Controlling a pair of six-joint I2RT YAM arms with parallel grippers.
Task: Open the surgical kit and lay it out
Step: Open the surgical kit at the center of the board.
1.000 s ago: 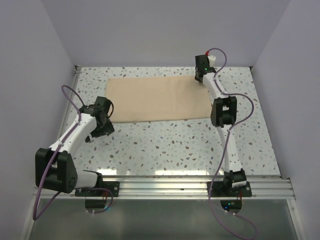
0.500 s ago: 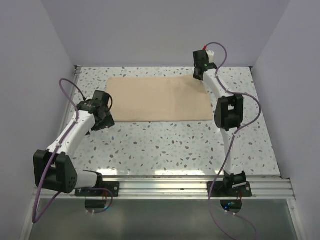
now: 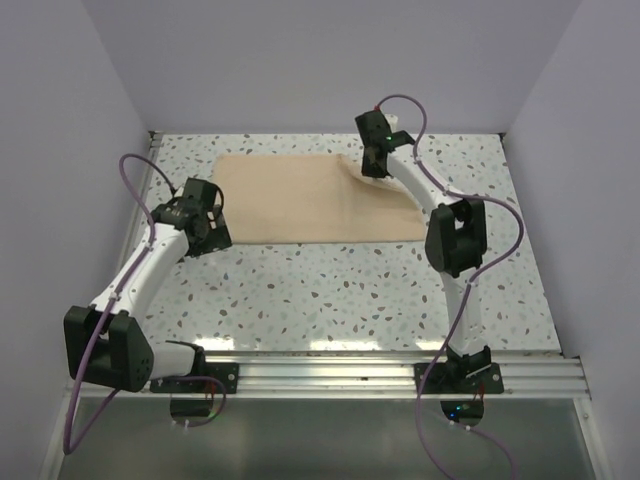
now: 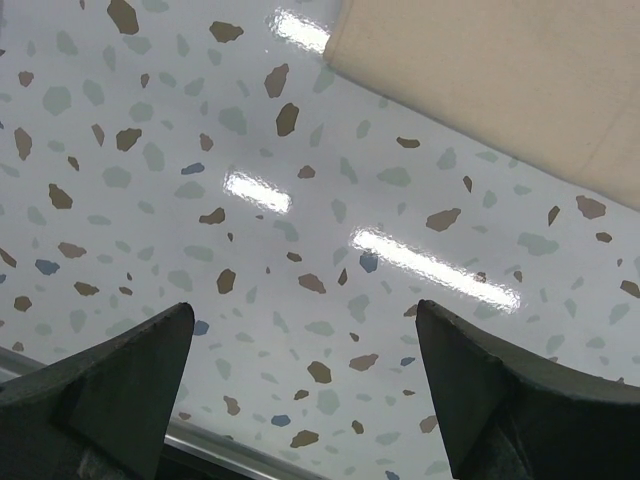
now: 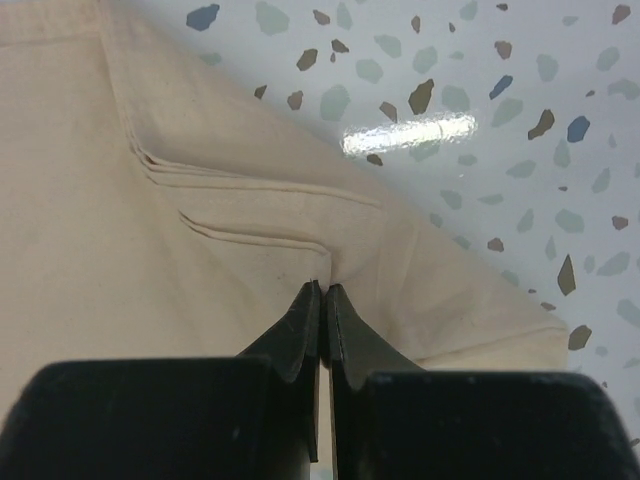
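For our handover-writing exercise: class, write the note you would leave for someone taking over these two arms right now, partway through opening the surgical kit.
Left gripper: open, empty, over bare table beside the near left corner of the cloth wrap.
Right gripper: shut on a fold of the wrap at its far right corner.
Done: one corner is gripped and bunched; the rest of the wrap lies flat on the far half of the table.
Left: unfold the wrap. No tray or instruments are in view, so all laying out remains.
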